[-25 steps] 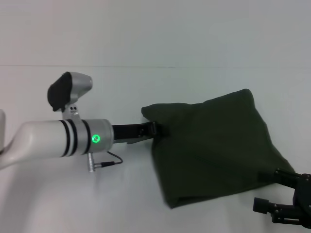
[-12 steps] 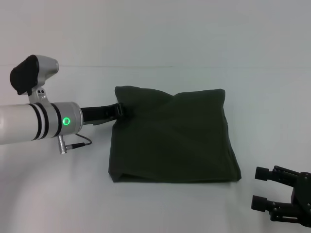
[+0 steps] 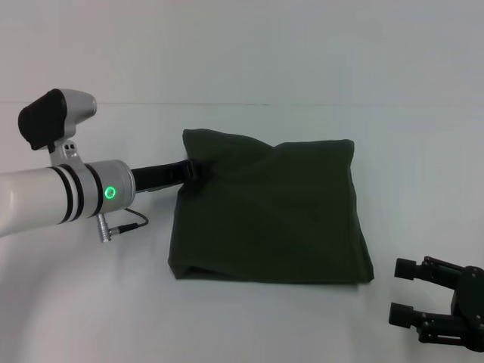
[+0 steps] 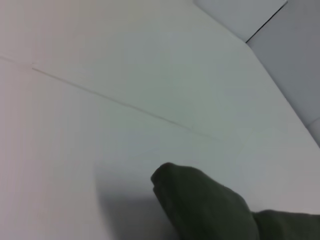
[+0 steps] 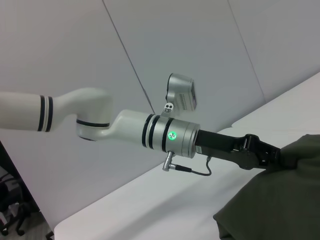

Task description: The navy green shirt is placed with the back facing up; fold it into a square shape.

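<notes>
The navy green shirt point(image 3: 268, 215) lies folded into a rough square in the middle of the white table point(image 3: 249, 325). Its upper left corner bulges up slightly. My left gripper point(image 3: 190, 172) reaches in from the left and is shut on the shirt's left edge near that corner. The right wrist view shows the same grip, with the black left gripper point(image 5: 260, 152) meeting the shirt point(image 5: 280, 200). In the left wrist view only a fold of the shirt point(image 4: 210, 212) shows. My right gripper point(image 3: 398, 290) hovers open off the shirt's near right corner, holding nothing.
The table's far edge point(image 3: 302, 103) meets a plain pale wall. A thin cable point(image 3: 128, 223) loops from the left wrist just above the table. Bare table surrounds the shirt on all sides.
Over the last second the left gripper pulled the shirt leftward and it flattened into a square. The shirt's near right corner moved away from the right gripper. In the last half second almost nothing moved.
</notes>
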`<state>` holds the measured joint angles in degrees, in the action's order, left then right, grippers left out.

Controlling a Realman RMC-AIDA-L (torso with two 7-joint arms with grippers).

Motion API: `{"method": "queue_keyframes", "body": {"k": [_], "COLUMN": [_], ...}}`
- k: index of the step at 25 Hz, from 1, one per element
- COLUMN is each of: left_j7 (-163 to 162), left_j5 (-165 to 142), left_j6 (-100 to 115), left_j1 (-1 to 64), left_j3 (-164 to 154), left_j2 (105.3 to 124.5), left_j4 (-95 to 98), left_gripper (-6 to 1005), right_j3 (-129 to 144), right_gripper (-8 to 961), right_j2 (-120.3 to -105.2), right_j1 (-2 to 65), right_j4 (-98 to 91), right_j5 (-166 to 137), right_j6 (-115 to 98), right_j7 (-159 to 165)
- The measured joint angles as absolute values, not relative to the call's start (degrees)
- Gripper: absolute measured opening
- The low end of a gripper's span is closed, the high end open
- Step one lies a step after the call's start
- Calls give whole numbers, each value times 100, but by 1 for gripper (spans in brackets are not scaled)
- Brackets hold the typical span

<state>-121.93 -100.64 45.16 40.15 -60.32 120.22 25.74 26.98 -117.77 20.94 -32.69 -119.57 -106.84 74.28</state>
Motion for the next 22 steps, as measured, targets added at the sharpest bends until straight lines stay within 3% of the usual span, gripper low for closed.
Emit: {"method": "queue_keyframes", "body": {"k": [7,10,22], "left_j7": [-11913,-11789,-9543], "left_j5": [-10031,-10028,-10060], "left_j6": [4789,5052,7288], "left_j1": [3632,3524,3200], "left_j3": [-6021,-5875,-4587], "left_j2": [12068,12041,12028], "left_j4": [3111,3240,3511], "left_gripper": [97,297,786], "right_j3": [2698,2689,2609], "right_gripper": [926,926,927], "right_j2": [-11765,-11760,-11791], "right_j1": [2136,2147,2309], "right_j4": [-3269,-3269,-3269], "right_j5": [-11937,-11936,-11926], "right_j6": [-10657,-10637,-10575], "right_j7": [7430,7404,7365]}}
